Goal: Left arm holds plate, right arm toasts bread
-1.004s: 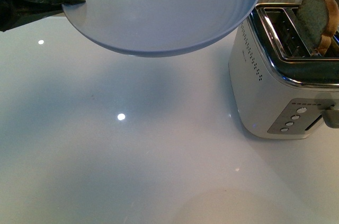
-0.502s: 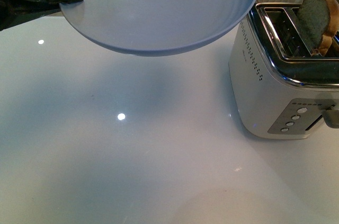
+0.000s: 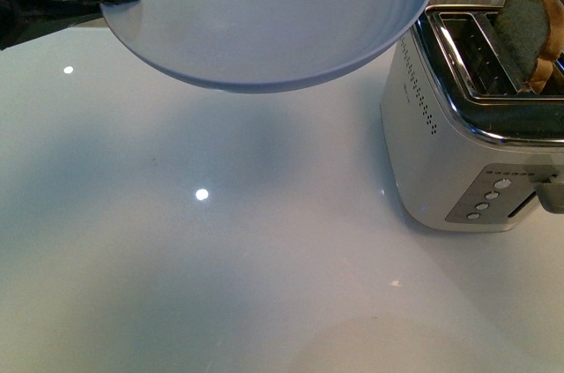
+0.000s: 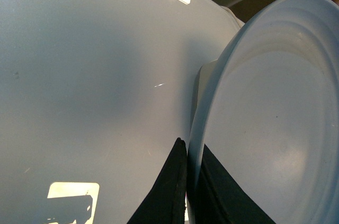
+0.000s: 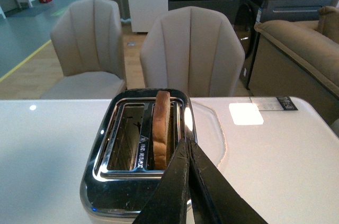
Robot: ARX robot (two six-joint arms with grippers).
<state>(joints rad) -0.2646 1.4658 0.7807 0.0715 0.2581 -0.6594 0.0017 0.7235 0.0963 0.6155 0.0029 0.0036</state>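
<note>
The left gripper (image 4: 189,152) clamps the raised plate (image 3: 264,20). The bread (image 5: 161,128) stands in the toaster (image 5: 98,181). The right gripper's (image 5: 187,147) jaws are together, and toasting looks not yet started.

The white tabletop (image 3: 264,285) is smooth and glossy, mirroring lamps. The round pale blue-grey plate (image 3: 264,11) is smooth with a soft sheen. The boxy white toaster (image 3: 423,144) has a matt body under polished chrome. The light brown bread slice (image 3: 527,25) looks porous and rough.
</note>
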